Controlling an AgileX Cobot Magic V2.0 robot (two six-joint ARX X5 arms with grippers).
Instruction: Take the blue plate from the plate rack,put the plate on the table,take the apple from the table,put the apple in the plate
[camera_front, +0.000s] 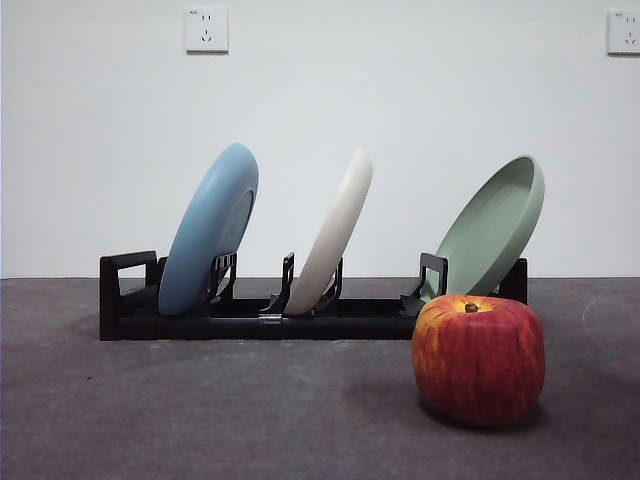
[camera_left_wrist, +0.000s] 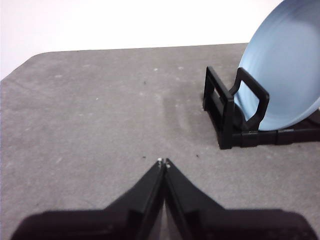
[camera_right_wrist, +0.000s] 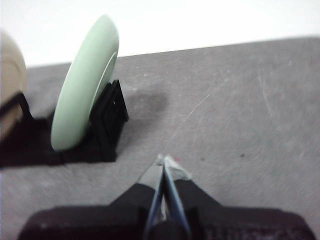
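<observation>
Plate rack (camera_front: 240, 322) sits across the back of the table (camera_front: 200, 420), long, low and black, w/ three plates standing on edge in its slots, all tilted the same way. Blue plate (camera_front: 208, 230) is in the slot at the handle end, leaning on its divider; cream-white plate (camera_front: 332, 232) is in the middle slot; pale green plate (camera_front: 492, 228) is at the far end, hollow face showing in the front view. Apple (camera_front: 478, 360) stands on the table in front of the rack, nearer the camera than the green plate, stem up, not touching rack or plates. My left gripper (camera_left_wrist: 163, 162) hangs over bare table, jaws pressed together, tips meeting, nothing between them; from my left wrist I see the rack's loop handle (camera_left_wrist: 250, 97) and the blue plate (camera_left_wrist: 285, 65) just behind it, well apart from my tips. My right gripper (camera_right_wrist: 165, 161) is likewise closed tight on nothing, over bare table near the rack's other end; my right wrist shows the green plate (camera_right_wrist: 85, 82) upright in its slot and an edge of the cream-white plate (camera_right_wrist: 11, 75) beyond it. Neither arm shows in the front view. Two wall sockets (camera_front: 206, 30) on the white wall behind.
</observation>
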